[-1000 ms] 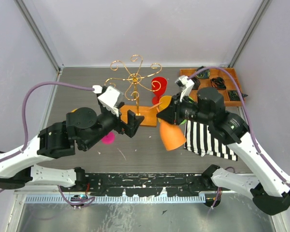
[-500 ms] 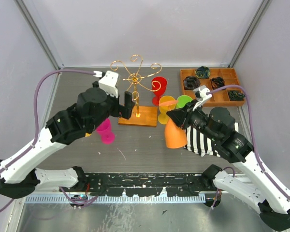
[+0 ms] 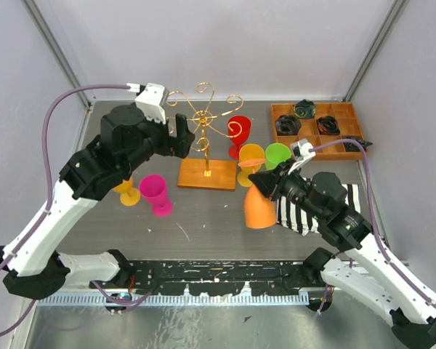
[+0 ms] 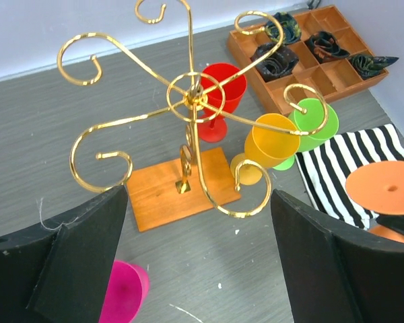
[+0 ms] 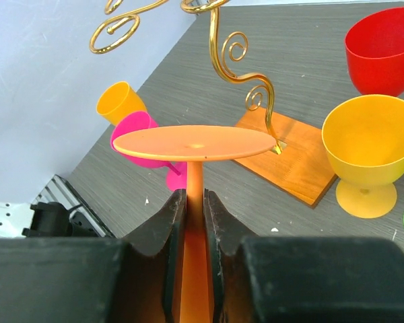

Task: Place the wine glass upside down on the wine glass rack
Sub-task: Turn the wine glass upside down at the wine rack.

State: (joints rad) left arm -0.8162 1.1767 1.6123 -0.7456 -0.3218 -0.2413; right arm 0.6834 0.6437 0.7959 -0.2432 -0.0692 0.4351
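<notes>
The wine glass rack (image 3: 203, 120) is a gold wire stand with scroll arms on an orange-brown wooden base (image 3: 207, 174); from the left wrist its hub (image 4: 192, 101) is close below the camera. My left gripper (image 3: 192, 142) hovers open beside the rack's left side, its black fingers (image 4: 74, 262) wide apart over bare table with nothing between them. My right gripper (image 5: 195, 208) is shut on the stem of an orange wine glass (image 3: 258, 207), right of the rack base. Its round foot (image 5: 195, 142) points up and its bowl sits back under the wrist.
Red (image 3: 238, 129), yellow-orange (image 3: 251, 156) and green (image 3: 277, 154) glasses stand right of the rack. A pink glass (image 3: 156, 193) and a small yellow one (image 3: 127, 190) stand left of it. A striped cloth (image 3: 312, 211) lies under the right arm, and a compartmented wooden tray (image 3: 316, 127) sits back right.
My left arm has swung back from in front of the rack base to the rack's left side, still open. The right wrist drew back slightly, keeping the orange glass.
</notes>
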